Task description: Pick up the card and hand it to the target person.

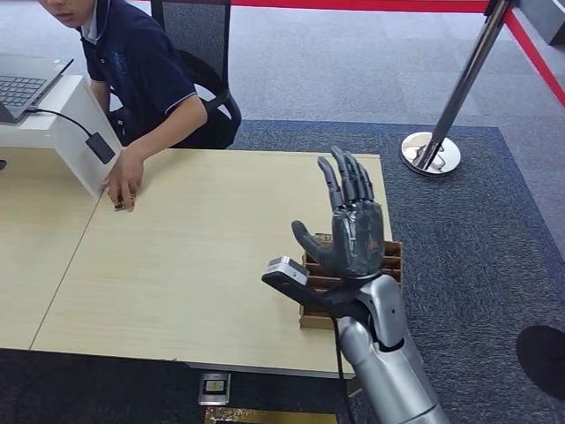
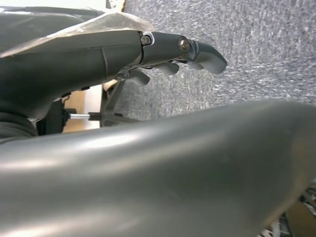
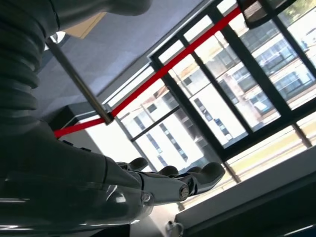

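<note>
Over the table's right end, one right hand (image 1: 353, 225) raised, palm side away from the head camera, fingers spread and upright, thumb out to the side, holding nothing; one silver forearm (image 1: 383, 367) coming up from below; one brown slotted holder (image 1: 393, 256) right behind the hand, at the table's (image 1: 199, 256) right edge, mostly hidden; one small dark card-like thing (image 1: 124, 206) far off near the left, under the one person's hand (image 1: 124, 181), can't confirm it's the card; one laptop (image 1: 23, 84) on one white stand (image 1: 66, 124) at far left; one chair (image 1: 199, 53) behind the person; one stanchion base (image 1: 430, 152) on the carpet, well right of the table; wide bare tabletop between robot hand and person; left hand (image 2: 178, 52) seen from its wrist above grey carpet, fingers loosely extended, nothing in them.
</note>
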Motion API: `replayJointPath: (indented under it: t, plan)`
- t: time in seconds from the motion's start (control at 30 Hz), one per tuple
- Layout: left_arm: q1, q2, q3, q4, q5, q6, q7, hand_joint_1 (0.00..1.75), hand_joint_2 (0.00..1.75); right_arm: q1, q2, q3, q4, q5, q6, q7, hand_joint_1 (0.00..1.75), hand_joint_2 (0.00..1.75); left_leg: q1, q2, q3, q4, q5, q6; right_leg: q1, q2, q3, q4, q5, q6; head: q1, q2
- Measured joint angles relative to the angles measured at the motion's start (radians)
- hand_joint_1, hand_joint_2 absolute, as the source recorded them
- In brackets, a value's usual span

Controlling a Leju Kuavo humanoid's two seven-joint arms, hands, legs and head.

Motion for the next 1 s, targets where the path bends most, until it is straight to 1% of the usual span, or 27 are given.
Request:
replayJointPath:
  t: [0.1, 0.2, 0.27, 0.33, 0.4, 0.47, 0.5, 0.57, 0.63, 0.7, 0.77, 0.83, 0.9, 0.97, 1.0]
  plan:
    - [0.001, 0.0, 0.001, 0.0, 0.0, 0.0, 0.006, 0.0, 0.0, 0.178, -0.033, -0.079, -0.197, 0.034, -0.06, 0.028, 0.0, 1.75, 0.0, 0.0, 0.0, 0.0, -0.001, 0.0, 0.0, 0.0, 0.0, 0.0, -0.001, 0.0, 0.0, 0.0]
    - [0.001, 0.0, 0.003, 0.0, 0.004, 0.004, 0.008, 0.0, 0.0, 0.344, -0.043, -0.168, -0.373, 0.038, -0.098, 0.049, 0.0, 1.75, 0.0, 0.0, 0.0, 0.0, -0.002, 0.0, 0.0, 0.0, 0.0, 0.0, -0.002, -0.001, 0.0, 0.0]
    - [0.001, 0.0, 0.004, 0.0, 0.006, 0.006, 0.007, 0.0, 0.0, 0.431, -0.037, -0.239, -0.463, 0.001, -0.104, 0.044, 0.0, 1.75, 0.0, 0.0, 0.0, 0.0, -0.003, 0.0, 0.0, 0.0, 0.0, 0.0, -0.002, -0.001, 0.0, 0.0]
    - [0.001, 0.0, 0.005, 0.0, 0.008, 0.008, 0.006, 0.0, 0.0, 0.5, -0.017, -0.325, -0.528, -0.087, -0.099, 0.018, 0.0, 1.75, 0.0, 0.001, 0.0, 0.0, -0.003, 0.0, 0.0, 0.0, 0.0, 0.0, -0.003, -0.001, 0.0, 0.0]
    - [0.001, 0.0, 0.005, 0.0, 0.008, 0.008, 0.005, 0.0, 0.0, 0.547, 0.017, -0.434, -0.558, -0.223, -0.061, -0.038, 0.0, 1.75, 0.0, 0.001, 0.001, 0.0, -0.003, 0.0, 0.0, 0.0, 0.0, 0.0, -0.003, -0.001, 0.0, 0.0]
    - [0.001, 0.0, 0.005, 0.0, 0.007, 0.008, 0.005, 0.0, 0.0, 0.562, 0.058, -0.569, -0.553, -0.34, 0.024, -0.115, 0.0, 1.75, 0.0, 0.001, 0.001, 0.0, -0.003, 0.0, 0.0, 0.0, 0.001, 0.0, -0.003, -0.001, 0.0, 0.0]
    - [0.001, -0.001, 0.005, 0.0, 0.007, 0.008, 0.006, 0.0, 0.0, 0.557, 0.08, -0.647, -0.534, -0.371, 0.076, -0.149, 0.0, 1.75, 0.0, 0.001, 0.002, 0.0, -0.003, 0.0, 0.0, 0.0, 0.001, 0.0, -0.003, -0.001, 0.0, 0.0]
    - [0.001, -0.003, 0.006, 0.0, 0.007, 0.007, 0.007, 0.0, 0.0, 0.527, 0.108, -0.804, -0.46, -0.382, 0.156, -0.184, 0.0, 1.75, 0.0, 0.001, 0.003, 0.0, -0.003, 0.0, 0.0, 0.0, 0.003, 0.0, -0.003, -0.001, 0.0, 0.0]
    - [0.001, -0.005, 0.006, 0.0, 0.008, 0.007, 0.007, 0.0, 0.0, 0.478, 0.117, -0.953, -0.339, -0.354, 0.178, -0.189, 0.0, 1.75, 0.0, 0.001, 0.004, 0.0, -0.003, 0.0, 0.0, 0.0, 0.004, 0.0, -0.002, -0.001, 0.0, 0.0]
    - [0.0, -0.007, 0.008, 0.0, 0.012, 0.008, 0.007, 0.0, 0.0, 0.417, 0.1, -1.087, -0.161, -0.309, 0.16, -0.17, 0.0, 1.75, 0.0, 0.001, 0.004, 0.0, -0.003, 0.0, 0.0, 0.0, 0.005, -0.001, -0.002, -0.001, 0.0, 0.0]
    - [-0.002, -0.01, 0.011, 0.0, 0.018, 0.008, 0.007, 0.0, 0.0, 0.349, 0.059, -1.197, 0.064, -0.288, 0.133, -0.147, 0.0, 1.75, -0.001, 0.001, 0.005, 0.0, -0.003, 0.0, 0.0, 0.0, 0.005, -0.001, -0.002, -0.001, 0.0, 0.0]
    - [-0.003, -0.011, 0.016, 0.0, 0.021, 0.008, 0.009, 0.0, 0.0, 0.287, 0.012, -1.283, 0.296, -0.295, 0.122, -0.112, 0.0, 1.75, -0.001, 0.001, 0.005, 0.0, -0.003, 0.001, 0.0, 0.0, 0.005, -0.001, -0.002, 0.0, 0.0, 0.0]
    - [-0.004, -0.012, 0.022, 0.0, 0.024, 0.005, 0.013, 0.0, 0.0, 0.244, -0.026, -1.349, 0.499, -0.301, 0.133, -0.054, 0.0, 1.75, -0.001, 0.001, 0.006, 0.0, -0.003, 0.001, -0.001, 0.0, 0.005, -0.001, -0.002, 0.0, 0.0, 0.0]
    - [-0.006, -0.013, 0.028, 0.0, 0.034, 0.0, 0.015, 0.0, 0.0, 0.221, -0.045, -1.393, 0.648, -0.3, 0.166, 0.011, 0.0, 1.75, 0.0, 0.001, 0.006, -0.001, -0.003, 0.001, -0.001, 0.0, 0.005, -0.001, -0.003, -0.001, 0.0, 0.0]
    - [-0.006, -0.014, 0.03, 0.0, 0.037, -0.001, 0.015, 0.0, 0.0, 0.215, -0.048, -1.402, 0.682, -0.3, 0.177, 0.027, 0.0, 1.75, 0.0, 0.001, 0.006, -0.001, -0.003, 0.0, 0.0, 0.0, 0.005, -0.001, -0.003, -0.001, 0.0, 0.0]
